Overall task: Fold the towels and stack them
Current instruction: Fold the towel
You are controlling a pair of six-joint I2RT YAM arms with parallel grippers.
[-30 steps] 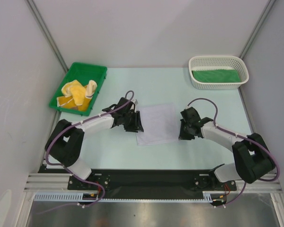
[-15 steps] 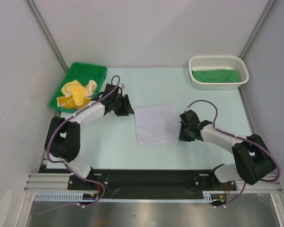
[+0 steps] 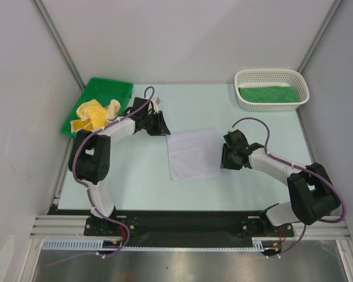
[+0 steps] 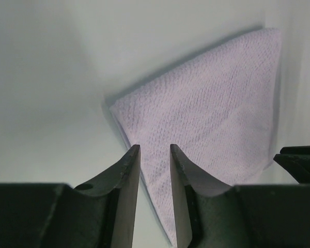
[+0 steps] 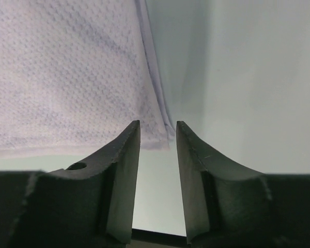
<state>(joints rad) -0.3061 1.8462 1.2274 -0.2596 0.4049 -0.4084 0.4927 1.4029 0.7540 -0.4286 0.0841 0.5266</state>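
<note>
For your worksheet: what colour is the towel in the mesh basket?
Green towel, clearest in the top external view.

Free room: we list bare table [image 3: 135,176] on the near side of the lavender towel [image 3: 193,154], and a wide lane along the far edge between green tray [image 3: 113,90] and white basket [image 3: 272,74]. Obstacles, as we note them: left gripper [image 3: 162,126] between tray and towel; right gripper [image 3: 224,159] just beside the towel's right edge; left wall [image 3: 17,117] and right wall [image 3: 347,106] hemming both flanks.
</note>
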